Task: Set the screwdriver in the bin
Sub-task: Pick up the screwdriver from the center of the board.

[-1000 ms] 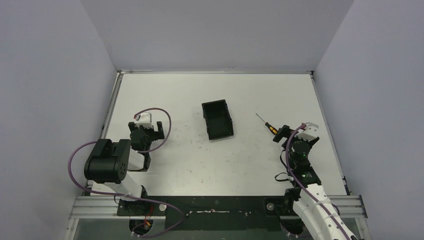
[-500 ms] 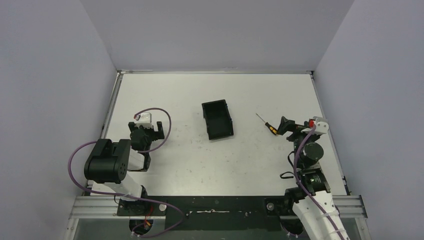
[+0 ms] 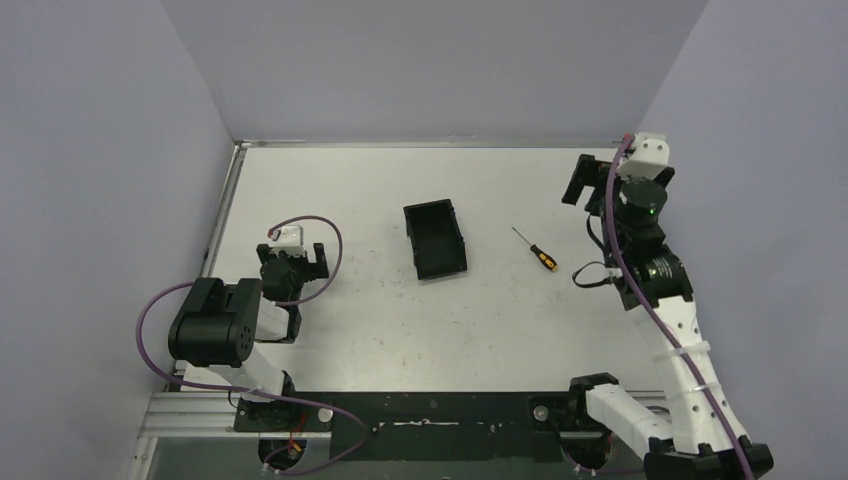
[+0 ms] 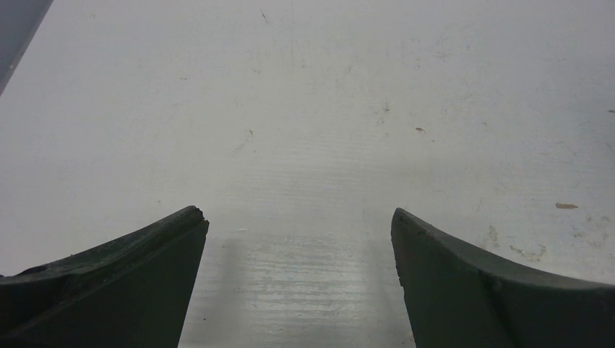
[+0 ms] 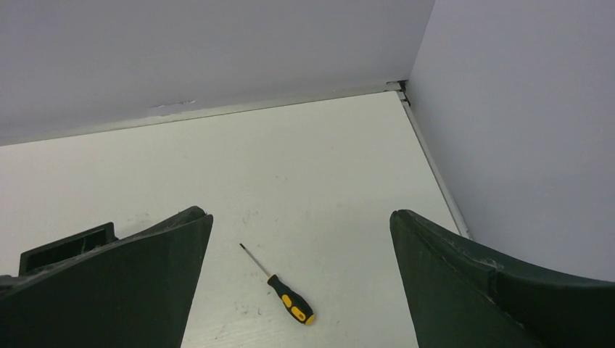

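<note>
screwdriver lay on the surface right of the bin, apart, right claw wide, high, empty, left claw wide

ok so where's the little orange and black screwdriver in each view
Top external: the slim orange-and-black-handled screwdriver lies right of centre.
Left wrist: not in it.
Right wrist: the screwdriver lies at bottom centre, tip pointing up-left.
Shared landmark: the small black rectangular plastic bin, left of the screwdriver in both of those views.
</note>
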You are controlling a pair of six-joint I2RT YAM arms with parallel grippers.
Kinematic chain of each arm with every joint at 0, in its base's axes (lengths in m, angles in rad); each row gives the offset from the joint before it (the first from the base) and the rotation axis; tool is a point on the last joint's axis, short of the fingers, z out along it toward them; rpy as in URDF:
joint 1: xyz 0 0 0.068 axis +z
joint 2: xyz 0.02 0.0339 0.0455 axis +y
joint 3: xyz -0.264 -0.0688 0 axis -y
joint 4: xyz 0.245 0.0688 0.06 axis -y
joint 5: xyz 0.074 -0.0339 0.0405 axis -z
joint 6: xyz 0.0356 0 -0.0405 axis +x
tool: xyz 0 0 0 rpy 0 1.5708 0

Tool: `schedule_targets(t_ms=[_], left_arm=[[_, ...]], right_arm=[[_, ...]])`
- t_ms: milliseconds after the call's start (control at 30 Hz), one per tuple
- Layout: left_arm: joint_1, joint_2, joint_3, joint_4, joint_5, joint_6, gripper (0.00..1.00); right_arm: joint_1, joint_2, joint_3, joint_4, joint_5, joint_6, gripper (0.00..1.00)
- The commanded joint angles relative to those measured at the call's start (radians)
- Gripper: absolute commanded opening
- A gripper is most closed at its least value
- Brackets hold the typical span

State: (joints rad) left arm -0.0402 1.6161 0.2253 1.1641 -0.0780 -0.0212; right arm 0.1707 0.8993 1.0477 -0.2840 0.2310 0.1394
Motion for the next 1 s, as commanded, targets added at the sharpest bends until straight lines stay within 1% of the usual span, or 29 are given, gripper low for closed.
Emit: schedule_targets(t_ms=[0,100,167,267,367,500,567,667,867,967], left_arm=[[-0.004,-0.005,0.023,0.06,-0.007,-0.001,0.97],[-0.004,-0.004,0.023,0.059,-0.007,-0.002,0.97],[-0.004,-0.004,0.024,0.059,-0.007,-0.002,0.97],[-0.004,-0.005,0.023,0.059,-0.008,-0.001,0.97],[-0.004,-0.004,0.023,0.06,-0.007,-0.001,0.97],[-0.004,-0.004,0.023,0.06,-0.007,-0.002,0.97],[-0.004,-0.005,0.023,0.059,-0.007,-0.001,0.97],[-0.004,-0.004,0.022,0.059,-0.008,-0.002,0.97],[-0.004,-0.005,0.023,0.059,-0.007,-0.001,0.97],[-0.004,-0.005,0.023,0.058,-0.007,-0.001,0.97]], right_arm=[[-0.006,0.161,0.229,-0.286,-0.021,-0.048,1.0],[-0.033,0.297,0.359,-0.419,-0.09,-0.073,1.0],[-0.067,0.373,0.413,-0.474,-0.181,-0.089,1.0],[-0.104,0.475,0.454,-0.525,-0.306,-0.112,1.0],[-0.128,0.564,0.459,-0.53,-0.36,-0.125,1.0],[-0.147,0.708,0.459,-0.536,-0.396,-0.132,1.0],[-0.156,0.774,0.455,-0.534,-0.412,-0.161,1.0],[-0.161,0.856,0.436,-0.519,-0.403,-0.166,1.0],[-0.16,0.94,0.353,-0.473,-0.405,-0.168,1.0],[-0.155,0.954,0.309,-0.456,-0.403,-0.168,0.97]])
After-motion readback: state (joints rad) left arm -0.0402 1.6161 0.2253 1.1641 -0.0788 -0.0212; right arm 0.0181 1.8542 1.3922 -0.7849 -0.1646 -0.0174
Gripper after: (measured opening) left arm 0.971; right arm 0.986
